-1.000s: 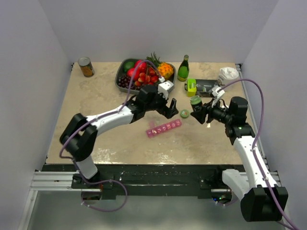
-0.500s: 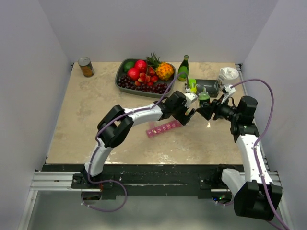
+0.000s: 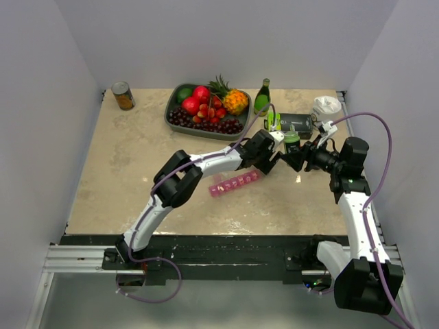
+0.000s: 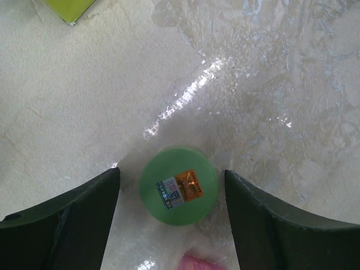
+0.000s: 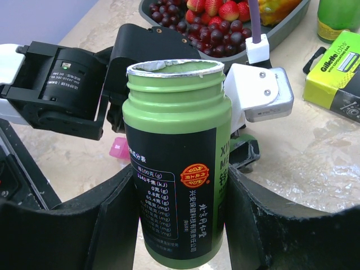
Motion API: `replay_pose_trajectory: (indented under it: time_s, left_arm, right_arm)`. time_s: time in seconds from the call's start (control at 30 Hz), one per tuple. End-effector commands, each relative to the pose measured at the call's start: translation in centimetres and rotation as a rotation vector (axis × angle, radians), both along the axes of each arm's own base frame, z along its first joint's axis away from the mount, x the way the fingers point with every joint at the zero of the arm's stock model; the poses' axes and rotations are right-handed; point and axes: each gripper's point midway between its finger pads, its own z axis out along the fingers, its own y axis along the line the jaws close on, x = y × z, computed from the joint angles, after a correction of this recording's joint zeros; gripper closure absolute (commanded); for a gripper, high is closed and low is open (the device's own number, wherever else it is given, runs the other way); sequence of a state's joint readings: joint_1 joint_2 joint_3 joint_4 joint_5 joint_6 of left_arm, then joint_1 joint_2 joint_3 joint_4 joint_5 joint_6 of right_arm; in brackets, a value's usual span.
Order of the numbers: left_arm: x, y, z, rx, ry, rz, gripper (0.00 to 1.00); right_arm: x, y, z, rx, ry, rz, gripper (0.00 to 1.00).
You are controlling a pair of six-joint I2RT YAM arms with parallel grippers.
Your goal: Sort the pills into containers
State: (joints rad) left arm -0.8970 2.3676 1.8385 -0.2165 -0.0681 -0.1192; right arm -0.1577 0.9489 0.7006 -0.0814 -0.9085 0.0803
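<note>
The beige stone table (image 3: 123, 171) fills most of what is in front of me, with a grey tray of fruit (image 3: 206, 108) at its far side. The left arm (image 3: 206, 161) stretches rightward across the middle, and the right arm (image 3: 357, 199) reaches in to meet it. Toward the far right sits a dark box (image 3: 298, 122) with a lime-green end.

The pink pill organizer (image 3: 234, 183) lies flat and slanted near the table's middle, just on the near side of the left gripper (image 3: 269, 161). Neither gripper touches it.

The right gripper (image 5: 179, 185) is clamped on a green bottle (image 5: 174, 112), held upright with its mouth uncapped. The left gripper's jaws stand wide on either side of a small green cap (image 4: 179, 185) lying on the table, with a gap on each side.
</note>
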Motion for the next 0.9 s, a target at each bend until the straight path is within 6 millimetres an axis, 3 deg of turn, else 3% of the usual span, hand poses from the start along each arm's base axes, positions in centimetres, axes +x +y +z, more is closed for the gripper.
replay_pose_trajectory:
  time_s: [0.0,0.17,0.23,0.27,0.33,0.37,0.4,0.43,0.47,0.5,0.53,0.57,0.6,0.63,0.67,0.7,0.73,0.77,0.8,0.83,0.87]
  left_arm:
    - [0.1,-1.3,0.8,-0.021,-0.005,0.007,0.24]
    - [-0.1,-1.5,0.8,-0.027,0.002,-0.002,0.48]
    - [-0.3,-1.3,1.0,-0.031,-0.002,-0.008,0.63]
    - [0.0,-1.5,2.7,-0.067,-0.028,-0.004,0.68]
    - [-0.6,-0.7,3.1,-0.082,-0.034,-0.001,0.76]
    - [-0.2,-0.9,7.2,-0.164,-0.095,0.0,0.79]
    - [-1.3,0.2,6.4,-0.161,-0.079,-0.008,0.83]
    - [-1.6,0.9,7.5,-0.191,-0.079,-0.002,0.85]
    - [-1.4,0.9,13.2,-0.315,-0.163,-0.011,0.86]
    - [-3.0,2.0,12.6,-0.322,-0.13,-0.036,0.89]
    - [-3.3,2.9,14.2,-0.365,-0.135,-0.032,0.92]
    - [-4.3,3.8,18.9,-0.455,-0.184,-0.055,0.92]
    - [-5.6,5.4,18.0,-0.448,-0.16,-0.054,0.94]
    - [-6.0,6.6,19.1,-0.484,-0.162,-0.041,0.96]
    - [-7.3,8.0,22.6,-0.549,-0.193,-0.058,0.96]
    - [-8.6,9.4,21.1,-0.541,-0.16,-0.054,0.96]
    - [-8.9,10.8,21.6,-0.569,-0.149,-0.036,0.96]
    - [-10.3,12.1,23.8,-0.621,-0.171,-0.048,0.96]
    - [-11.0,13.3,22.2,-0.607,-0.147,-0.033,0.96]
    - [-11.5,14.2,22.2,-0.622,-0.136,-0.018,0.96]
    - [-12.5,15.2,23.8,-0.66,-0.154,-0.024,0.96]
  right_arm:
    - [0.2,0.1,1.4,0.006,-0.061,0.014,1.0]
    - [0.1,0.0,1.4,-0.003,-0.065,0.013,1.0]
    - [0.1,0.0,1.3,-0.01,-0.063,0.016,1.0]
    - [0.0,0.1,1.3,-0.014,-0.067,0.023,1.0]
    - [-0.2,0.0,1.3,-0.028,-0.07,0.033,1.0]
    - [-0.2,0.1,1.5,-0.034,-0.076,0.038,1.0]
    - [-0.4,0.1,1.3,-0.042,-0.072,0.045,1.0]
    - [-0.4,0.0,1.4,-0.06,-0.088,0.052,1.0]
    - [-0.5,0.1,1.7,-0.068,-0.097,0.065,1.0]
    - [-0.8,0.1,1.2,-0.089,-0.092,0.078,1.0]
    - [-1.0,0.2,1.2,-0.097,-0.094,0.093,1.0]
    - [-1.1,0.2,1.4,-0.11,-0.101,0.105,1.0]
    - [-1.6,0.3,0.9,-0.139,-0.099,0.129,1.0]
    - [-1.8,0.4,0.7,-0.153,-0.097,0.146,1.0]
    - [-1.9,0.5,0.9,-0.176,-0.111,0.161,1.0]
    - [-2.4,0.6,0.1,-0.212,-0.1,0.189,1.0]
    - [-2.6,0.7,-0.1,-0.23,-0.101,0.206,1.0]
    - [-2.8,0.8,0.0,-0.248,-0.108,0.224,1.0]
    - [-3.1,1.0,-0.6,-0.275,-0.098,0.251,1.0]
    - [-3.2,1.1,-0.8,-0.285,-0.095,0.263,1.0]
    - [-3.3,1.2,-0.7,-0.295,-0.102,0.276,1.0]
